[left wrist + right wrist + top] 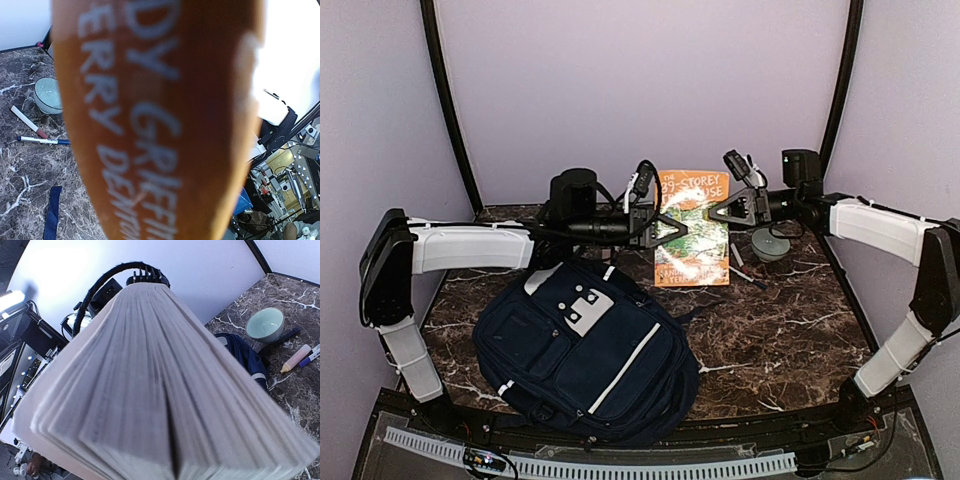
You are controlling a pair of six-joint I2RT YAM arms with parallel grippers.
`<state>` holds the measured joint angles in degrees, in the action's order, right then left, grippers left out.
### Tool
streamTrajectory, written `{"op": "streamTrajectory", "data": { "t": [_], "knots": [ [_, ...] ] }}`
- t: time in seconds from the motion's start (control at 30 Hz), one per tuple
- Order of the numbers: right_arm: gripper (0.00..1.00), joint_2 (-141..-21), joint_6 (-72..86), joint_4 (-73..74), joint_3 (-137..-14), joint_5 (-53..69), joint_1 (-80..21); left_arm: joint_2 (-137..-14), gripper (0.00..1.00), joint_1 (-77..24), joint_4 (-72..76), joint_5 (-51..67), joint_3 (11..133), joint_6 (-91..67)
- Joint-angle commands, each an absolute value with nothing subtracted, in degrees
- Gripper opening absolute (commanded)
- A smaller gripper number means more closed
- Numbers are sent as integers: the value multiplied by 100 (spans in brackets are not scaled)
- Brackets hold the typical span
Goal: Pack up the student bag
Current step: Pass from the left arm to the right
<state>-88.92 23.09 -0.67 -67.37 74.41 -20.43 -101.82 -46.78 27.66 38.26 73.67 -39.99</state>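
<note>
Holding the book (692, 228) up by its spine edge, your left gripper (655, 222) is clamped on it. The right gripper (725, 212) straddles the page edge, but you cannot tell whether it pinches. Let go on the left too soon and the book likely drops toward the bowl (770, 245) and pens (745, 272). A bite on loose pages alone could let it fan and sag. The bag (585, 350) lies flat at the near left with no open mouth visible, so the book may have nowhere to go.
</note>
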Motion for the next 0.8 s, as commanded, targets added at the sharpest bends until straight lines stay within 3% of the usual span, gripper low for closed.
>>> {"op": "streamTrajectory", "data": {
  "t": [0.0,0.07,0.23,0.3,0.4,0.5,0.67,0.77],
  "knots": [
    [52,-8772,2951,-800,-6640,7569,-2032,-9950,0,-4689,3282,3740,7307,-3907],
    [46,-8745,3008,-869,-6515,7541,-2011,-9961,0,-4686,3211,3590,7295,-3907],
    [15,-8700,3067,-1013,-6335,7441,-1915,-10077,0,-4676,3117,3499,7304,-3920],
    [5,-8697,3063,-1015,-6298,7423,-1822,-10145,13,-4669,2742,3367,7429,-3846],
    [0,-8631,3011,-1044,-6185,7256,-1649,-10206,33,-4669,1825,2906,7678,-3567],
    [0,-8598,2885,-906,-6159,7114,-1371,-10170,42,-4676,824,2254,7837,-3293],
    [0,-8503,1787,362,-6286,6473,-814,-10191,49,-4853,-1141,1673,8150,-2795],
    [0,-8319,933,1110,-6281,5421,-656,-10151,50,-5193,-1763,1558,8095,-2408]
  ]
}}
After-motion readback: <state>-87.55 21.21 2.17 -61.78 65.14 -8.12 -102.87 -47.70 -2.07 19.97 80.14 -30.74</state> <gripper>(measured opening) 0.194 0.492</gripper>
